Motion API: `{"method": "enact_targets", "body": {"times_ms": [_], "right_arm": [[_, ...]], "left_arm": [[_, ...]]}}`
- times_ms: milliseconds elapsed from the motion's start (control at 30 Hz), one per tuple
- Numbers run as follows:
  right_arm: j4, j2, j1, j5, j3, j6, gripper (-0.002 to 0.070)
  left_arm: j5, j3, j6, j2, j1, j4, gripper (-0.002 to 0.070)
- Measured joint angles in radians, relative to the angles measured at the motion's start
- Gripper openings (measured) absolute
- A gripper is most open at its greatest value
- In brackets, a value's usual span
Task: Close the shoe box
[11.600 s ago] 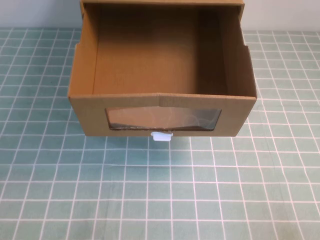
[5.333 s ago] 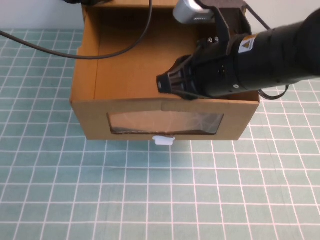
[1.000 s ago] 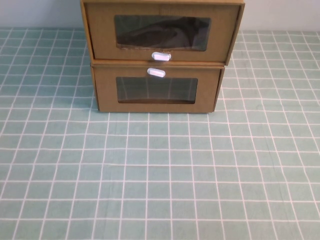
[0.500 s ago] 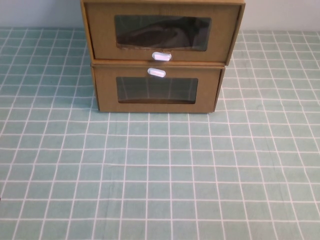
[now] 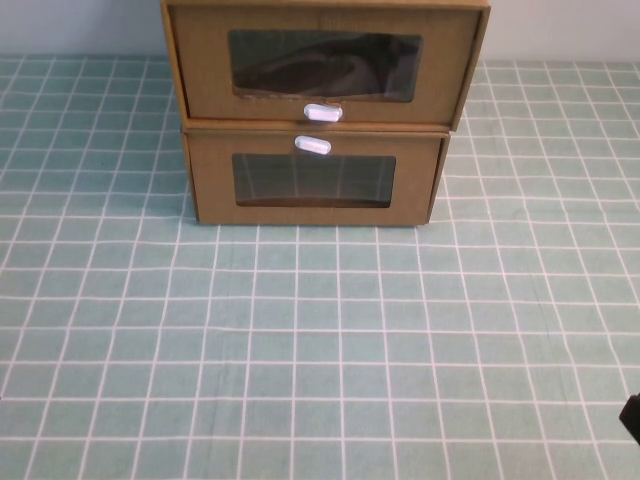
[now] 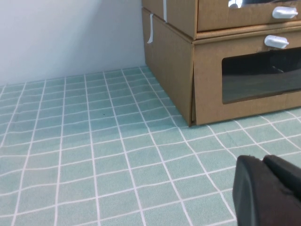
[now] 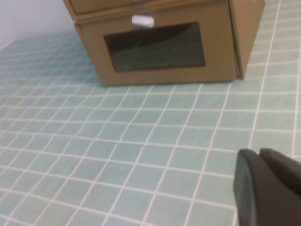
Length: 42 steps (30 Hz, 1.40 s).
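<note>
Closure looks complete: the shoe box (image 5: 325, 65), the upper of two stacked cardboard drawers at the far edge of the desk (image 5: 320, 350), sits with its windowed front flush in its sleeve, white pull tab (image 5: 323, 113) just below the window, and the lower box (image 5: 315, 180) beneath it is shut as well. What remains, as I judge it, is a clean retreat, so the arms should stay low and well apart from the stack and not brush the tabs, since a light catch could draw a drawer out again. The left end effector (image 6: 268, 188) hangs near the desk off the stack's left front corner, its fingers pressed together on nothing. The right end effector (image 7: 265, 183) hangs over the desk in front of the stack toward the right, fingers likewise together and empty; in the high view only a dark sliver shows at the lower right edge.
</note>
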Motion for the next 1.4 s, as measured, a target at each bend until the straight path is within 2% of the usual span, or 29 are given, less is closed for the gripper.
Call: {"method": "enact_targets", "body": {"times_ms": [233, 333, 400, 567, 733, 1000, 1400], "right_arm": [[-0.009, 0.0, 0.0, 0.055, 0.002, 0.0, -0.0011], [-0.1, -0.013, -0.01, 0.044, 0.009, -0.015, -0.0011], [-0.132, -0.036, -0.065, 0.018, 0.026, -0.018, -0.0011], [-0.149, -0.115, -0.287, -0.051, 0.114, -0.021, -0.0011], [-0.149, -0.236, -0.412, 0.026, 0.125, -0.021, -0.0011], [-0.149, -0.284, -0.432, 0.228, 0.125, -0.021, -0.0011], [-0.149, -0.284, -0.432, 0.243, 0.125, -0.021, -0.0011]], "left_arm": [[-0.007, 0.0, 0.0, 0.0, 0.0, 0.0, -0.0005], [-0.007, 0.0, 0.0, 0.0, 0.0, 0.0, -0.0005], [-0.007, 0.0, 0.0, 0.0, 0.0, 0.0, -0.0005], [-0.007, 0.0, 0.0, 0.0, 0.0, -0.002, -0.0005], [-0.008, 0.0, 0.0, 0.0, 0.0, -0.002, -0.0005], [-0.008, 0.0, 0.0, 0.0, 0.0, -0.002, -0.0005], [-0.008, 0.0, 0.0, 0.0, 0.0, -0.002, -0.0005]]}}
